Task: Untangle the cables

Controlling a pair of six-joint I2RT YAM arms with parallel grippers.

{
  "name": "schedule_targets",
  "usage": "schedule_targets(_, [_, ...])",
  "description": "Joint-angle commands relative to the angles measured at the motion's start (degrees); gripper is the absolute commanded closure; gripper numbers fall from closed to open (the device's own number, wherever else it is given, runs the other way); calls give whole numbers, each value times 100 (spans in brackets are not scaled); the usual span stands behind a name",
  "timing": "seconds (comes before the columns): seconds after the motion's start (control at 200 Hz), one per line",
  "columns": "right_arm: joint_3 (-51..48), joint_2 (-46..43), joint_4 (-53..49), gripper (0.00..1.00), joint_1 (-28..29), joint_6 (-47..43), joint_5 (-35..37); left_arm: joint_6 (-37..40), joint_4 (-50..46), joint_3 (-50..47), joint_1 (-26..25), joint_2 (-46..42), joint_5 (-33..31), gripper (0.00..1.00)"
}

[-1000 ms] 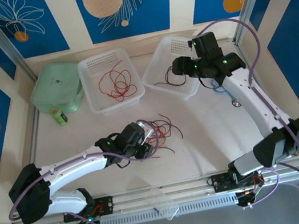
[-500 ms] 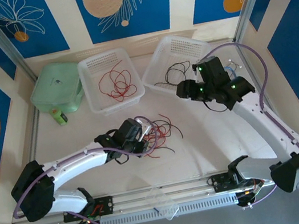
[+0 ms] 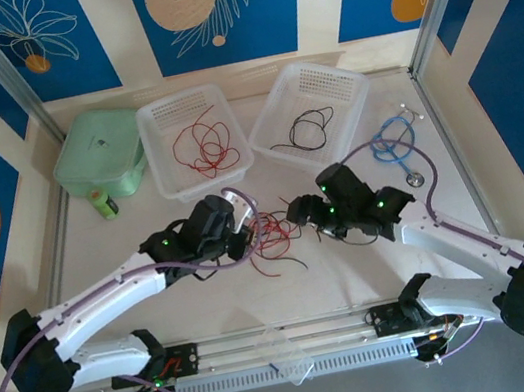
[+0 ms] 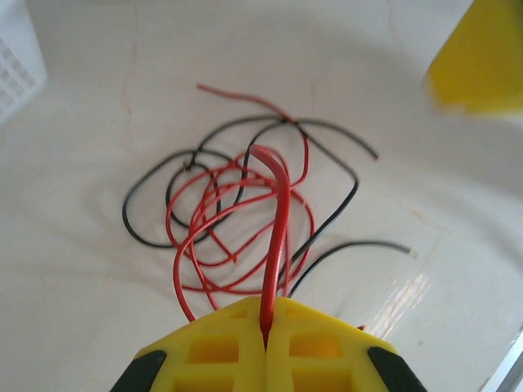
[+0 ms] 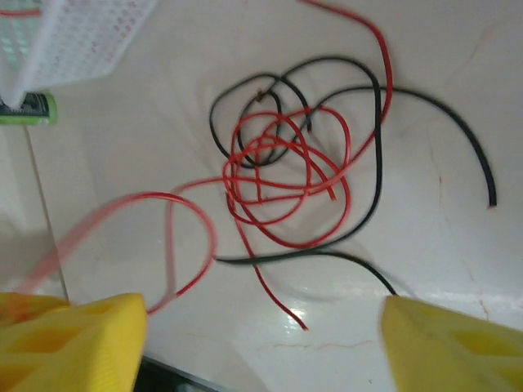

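Observation:
A tangle of thin red and black cables (image 3: 274,236) lies on the white table between my two arms. My left gripper (image 4: 267,327) is shut on a red cable (image 4: 278,229) that rises out of the tangle (image 4: 245,208). My right gripper (image 5: 261,327) hovers open above the same tangle (image 5: 290,175), its yellow fingers (image 5: 69,335) wide apart with nothing between them. In the top view the left gripper (image 3: 244,217) sits at the tangle's left and the right gripper (image 3: 298,216) at its right.
At the back, a white basket (image 3: 193,139) holds red cables and another white basket (image 3: 317,115) holds a black one. A green lidded box (image 3: 97,154) stands far left. A light-blue looped cable (image 3: 397,142) lies at right. A clear plastic piece (image 3: 285,352) rests on the front rail.
My right arm has swung from the right basket down to the tangle, leaving a black cable in that basket. My left gripper has moved slightly up and back with the red cable.

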Motion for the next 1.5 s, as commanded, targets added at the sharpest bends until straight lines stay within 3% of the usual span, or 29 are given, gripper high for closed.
schedule_targets(0.0, [-264, -128, 801, 11, 159, 1426, 56, -91, -441, 282, 46, -210, -183, 100])
schedule_targets(0.155, [-300, -9, 820, 7, 353, 1904, 213, -152, -630, 458, 46, -315, -313, 100])
schedule_targets(0.325, [-701, 102, 1500, 14, 466, 2540, 197, -229, -904, 781, 46, -520, -605, 100])
schedule_targets(0.455, [-401, 345, 1669, 20, 374, 1746, -67, -215, -1346, 1295, 44, -643, -886, 100])
schedule_targets(0.61, [453, 695, 594, 19, 349, 198, 35, -8, -1709, 2038, 44, -678, -1199, 100])
schedule_targets(0.68, [406, 728, 477, 20, 306, 318, -5, 89, -1789, 2345, 41, -635, -1300, 100])
schedule_targets(0.84, [-172, 799, 1446, 29, 255, 871, -316, 337, -1805, 2933, 41, -528, -1564, 100])
schedule_targets(1.01, [148, 1182, 968, 31, 246, 564, -444, 755, -1840, 3652, 50, -363, -1930, 100])
schedule_targets(1.301, [-108, 834, 485, 30, 290, 570, -242, 1769, -1326, 4549, 84, 19, -2704, 99])
schedule_targets(1.426, [-341, 820, 672, 28, 299, 847, -330, 2266, -912, 4577, 408, 335, -3149, 98])
schedule_targets(1.496, [-390, 881, 844, 27, 338, 924, -388, 2335, -776, 4603, 802, 586, -3027, 98])
